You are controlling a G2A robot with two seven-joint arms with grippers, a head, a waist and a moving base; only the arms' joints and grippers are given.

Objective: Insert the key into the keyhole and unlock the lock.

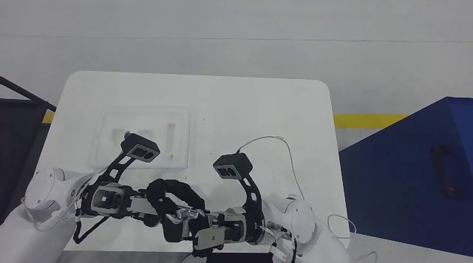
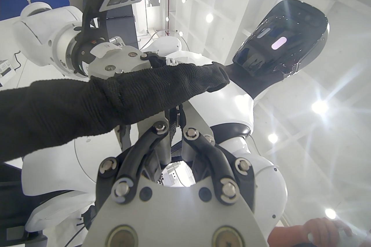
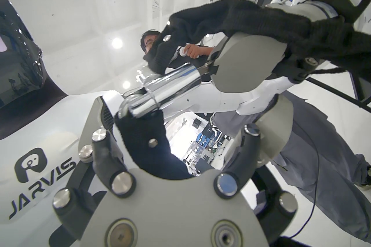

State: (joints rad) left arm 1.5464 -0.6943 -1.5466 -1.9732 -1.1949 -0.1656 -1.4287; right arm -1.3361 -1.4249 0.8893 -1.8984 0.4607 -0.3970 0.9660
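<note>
A shiny chrome metal piece [image 3: 165, 87], the lock as far as I can tell, is held up over the table's front edge. My left gripper [image 3: 203, 65] is shut on one end of it, with its bare grey fingers [image 3: 232, 13]. In its own view the left gripper [image 2: 174, 115] shows its links drawn close together. The chrome piece's other end joins the lock's black knit sleeve, which lies between the fingers of my right gripper [image 3: 203, 117], whose links are spread wide, so it is open. Both grippers meet at the near table edge [image 1: 185, 215]. I cannot make out a key.
The white table [image 1: 244, 108] holds a pale, see-through tray [image 1: 144, 137] at back left and a thin white cable [image 1: 270, 143] toward the right. A blue structure [image 1: 414, 182] stands beside the table's right edge.
</note>
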